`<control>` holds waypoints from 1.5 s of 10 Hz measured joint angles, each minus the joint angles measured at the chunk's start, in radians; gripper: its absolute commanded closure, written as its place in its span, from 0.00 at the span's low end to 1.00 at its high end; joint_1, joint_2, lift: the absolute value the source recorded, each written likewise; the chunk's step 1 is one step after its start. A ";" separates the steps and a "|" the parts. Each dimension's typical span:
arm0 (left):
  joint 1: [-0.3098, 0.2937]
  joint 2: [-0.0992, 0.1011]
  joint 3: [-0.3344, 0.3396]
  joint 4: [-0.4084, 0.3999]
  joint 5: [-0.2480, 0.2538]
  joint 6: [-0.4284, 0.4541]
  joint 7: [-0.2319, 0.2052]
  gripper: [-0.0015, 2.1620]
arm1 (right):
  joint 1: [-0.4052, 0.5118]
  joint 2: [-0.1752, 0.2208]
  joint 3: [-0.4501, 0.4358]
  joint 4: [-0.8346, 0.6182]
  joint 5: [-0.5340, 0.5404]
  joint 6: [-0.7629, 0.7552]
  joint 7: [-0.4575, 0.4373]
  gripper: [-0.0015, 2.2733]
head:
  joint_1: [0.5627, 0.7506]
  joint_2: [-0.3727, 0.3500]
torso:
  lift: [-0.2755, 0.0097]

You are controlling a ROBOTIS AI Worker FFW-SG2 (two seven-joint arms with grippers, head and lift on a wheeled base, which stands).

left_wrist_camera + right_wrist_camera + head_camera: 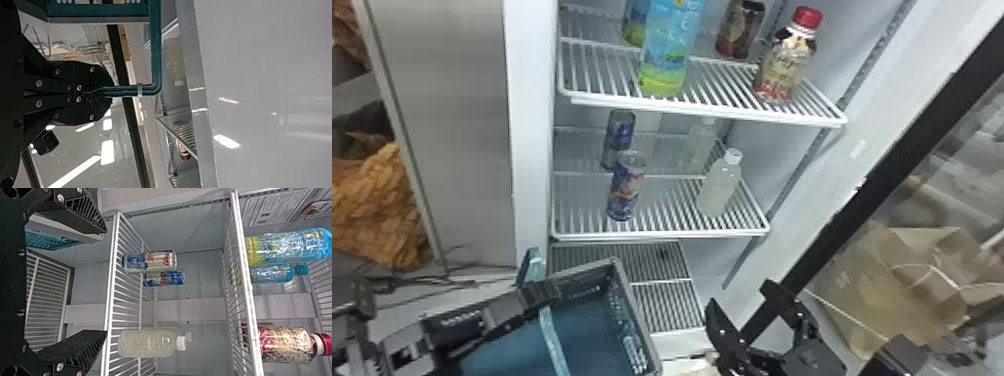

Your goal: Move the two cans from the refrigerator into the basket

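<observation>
Blue-and-silver cans, two, upright on the middle wire shelf [662, 234]: the front can [627, 187] near the shelf's front edge, the rear can [619, 137] behind it. Neither is in the basket yet.

Basket [624, 320], one, teal inside, below and in front of that shelf; its handle [156, 51] is clamped between the closed fingers of the left gripper [109, 92].

Right gripper [106, 282], one, fingers well apart with nothing held, outside the refrigerator and below the level of the cans.

Cloudy bottles [717, 190], two, on the same shelf, to the robot's right of the front can.

Step in hand, as judged: reaching for the front can. Raise the right gripper above the shelf's edge, then bring it across towards the cans, clear of the bottles. Straddle the can at mid-body, stopping before the fingertips nudge the rear one. Squeeze lightly, since thin metal may dent. Lift free of the wires before drawing out. Keep the basket steady, and lower the can past the handle.
</observation>
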 measured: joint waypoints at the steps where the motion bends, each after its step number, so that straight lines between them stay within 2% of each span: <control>1: 0.000 0.000 0.000 0.000 0.000 0.000 0.000 0.56 | 0.000 0.000 0.000 0.000 0.000 0.000 0.000 0.06 | 0.70 0.03 | 0.20; 7: -0.001 -0.002 0.000 0.000 0.000 0.001 0.000 0.56 | -0.011 0.000 0.006 0.007 0.009 0.000 -0.001 0.06 | 0.70 0.03 | 0.20; 15: -0.006 -0.003 0.000 0.000 -0.002 0.001 0.002 0.56 | -0.202 0.003 0.077 0.175 0.050 -0.052 -0.017 0.06 | 0.70 0.09 | 0.20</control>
